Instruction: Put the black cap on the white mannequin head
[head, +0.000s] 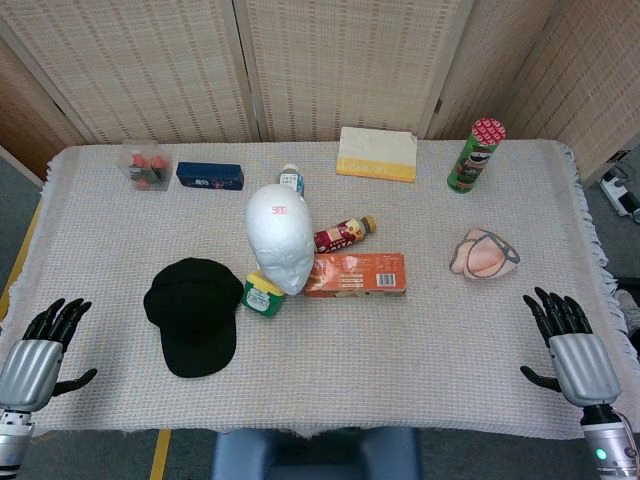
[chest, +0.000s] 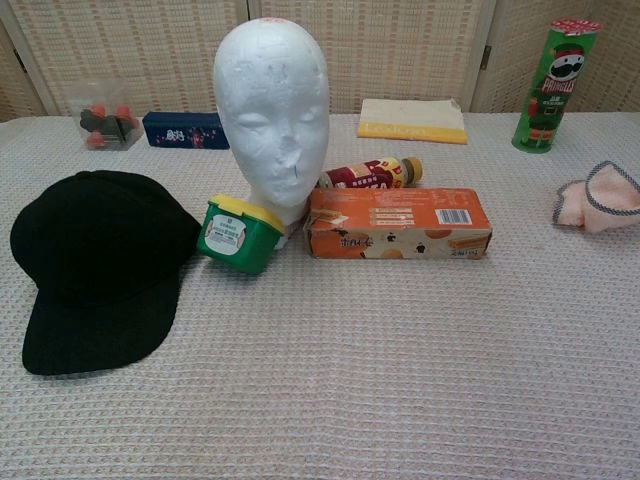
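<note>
One black fabric cap (head: 192, 315) lies flat on my left side of the woven white tablecloth (head: 400, 340), brim toward me, just beside the upright white foam mannequin head (head: 280, 238). I see a green tub with a yellow lid (chest: 236, 232) tipped against the head's base, and a long orange carton (chest: 397, 224) touching it on the other side, a small bottle (chest: 370, 174) behind. My left hand (head: 40, 350) and right hand (head: 572, 345) hover near the table's front corners, fingers spread, holding nothing.
</note>
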